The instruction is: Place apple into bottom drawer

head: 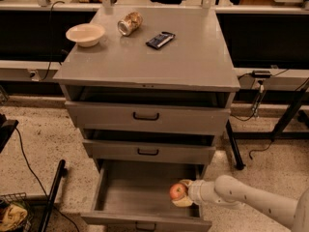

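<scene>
Camera view: my end effector [182,196] is clamped on the apple [177,191]. I hold it over the right side of the open bottom drawer [130,195]. Up on the table [193,57] sit a bowl [85,34], a can [129,23] and a dark packet [160,39].

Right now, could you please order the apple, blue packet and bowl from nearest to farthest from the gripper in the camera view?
The gripper is over the open bottom drawer, right side.
1. Apple: held in it.
2. Blue packet: cabinet top, middle.
3. Bowl: cabinet top, far left.
</scene>
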Controlling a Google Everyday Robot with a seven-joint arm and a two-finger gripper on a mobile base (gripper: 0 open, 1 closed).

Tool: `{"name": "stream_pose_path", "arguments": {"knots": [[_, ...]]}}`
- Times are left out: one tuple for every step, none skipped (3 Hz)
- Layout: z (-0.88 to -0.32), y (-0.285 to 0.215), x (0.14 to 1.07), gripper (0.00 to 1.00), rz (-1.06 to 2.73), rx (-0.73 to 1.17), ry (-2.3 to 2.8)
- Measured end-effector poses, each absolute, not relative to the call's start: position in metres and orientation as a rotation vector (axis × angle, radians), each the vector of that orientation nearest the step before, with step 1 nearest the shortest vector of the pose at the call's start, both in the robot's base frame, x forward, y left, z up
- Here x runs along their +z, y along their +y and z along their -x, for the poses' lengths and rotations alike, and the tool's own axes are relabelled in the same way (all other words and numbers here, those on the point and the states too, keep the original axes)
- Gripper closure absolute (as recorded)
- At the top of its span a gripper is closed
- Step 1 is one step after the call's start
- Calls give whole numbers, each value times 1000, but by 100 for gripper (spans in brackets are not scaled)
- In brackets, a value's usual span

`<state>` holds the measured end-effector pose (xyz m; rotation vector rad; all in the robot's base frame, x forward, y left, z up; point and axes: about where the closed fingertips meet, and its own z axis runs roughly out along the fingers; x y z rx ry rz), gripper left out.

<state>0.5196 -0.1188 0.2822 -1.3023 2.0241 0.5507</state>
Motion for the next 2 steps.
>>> {"name": "stream_pose_path", "arguments": {"knots": [[-523,-128,272,100,1218,556,2032],[-525,-121,266,100,1225,562,2034]]}}
